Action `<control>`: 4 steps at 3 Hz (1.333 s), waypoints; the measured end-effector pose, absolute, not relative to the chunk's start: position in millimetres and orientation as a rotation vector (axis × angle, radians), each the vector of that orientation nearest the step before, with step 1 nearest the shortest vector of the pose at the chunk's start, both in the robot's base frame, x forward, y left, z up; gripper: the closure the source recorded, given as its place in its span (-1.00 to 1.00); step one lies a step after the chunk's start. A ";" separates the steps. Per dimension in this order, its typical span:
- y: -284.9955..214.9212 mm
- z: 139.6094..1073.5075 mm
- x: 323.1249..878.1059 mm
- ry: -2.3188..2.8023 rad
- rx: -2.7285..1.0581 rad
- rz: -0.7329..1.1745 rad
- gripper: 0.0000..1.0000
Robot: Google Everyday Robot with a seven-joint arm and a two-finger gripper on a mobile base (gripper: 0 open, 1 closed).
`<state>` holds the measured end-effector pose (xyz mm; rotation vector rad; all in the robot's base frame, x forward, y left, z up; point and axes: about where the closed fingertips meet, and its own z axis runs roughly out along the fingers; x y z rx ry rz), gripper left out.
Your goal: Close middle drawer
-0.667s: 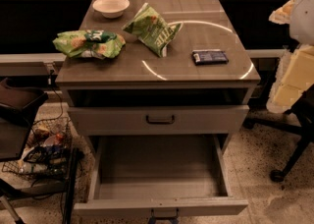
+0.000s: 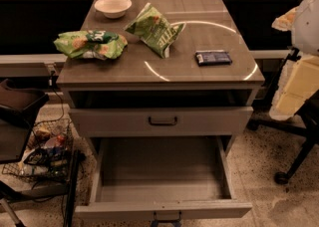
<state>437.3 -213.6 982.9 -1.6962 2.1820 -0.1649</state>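
Note:
The middle drawer (image 2: 164, 209) is pulled far out toward me. Its wide box is empty, and its flat front with a small dark handle (image 2: 166, 217) is at the bottom edge of the view. Above it, the top drawer (image 2: 209, 120) with a dark bar handle stands slightly out from the cabinet. The lowest drawer is hidden under the open one. A white and cream part of my arm (image 2: 299, 84) is at the right edge, well right of the cabinet. My gripper is in view.
On the cabinet top (image 2: 199, 37) lie a white bowl (image 2: 113, 6), two green snack bags (image 2: 89, 43) (image 2: 154, 28) and a dark packet (image 2: 213, 57). A wire basket of clutter (image 2: 42, 154) stands at the left. An office chair base (image 2: 291, 164) stands at the right.

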 end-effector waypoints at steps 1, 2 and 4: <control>-222.1 941.4 429.5 2.183 -1.738 -0.172 -1.00; -228.2 903.7 419.8 2.181 -1.786 -0.170 -1.00; -237.2 803.1 380.2 2.183 -1.850 -0.094 -0.16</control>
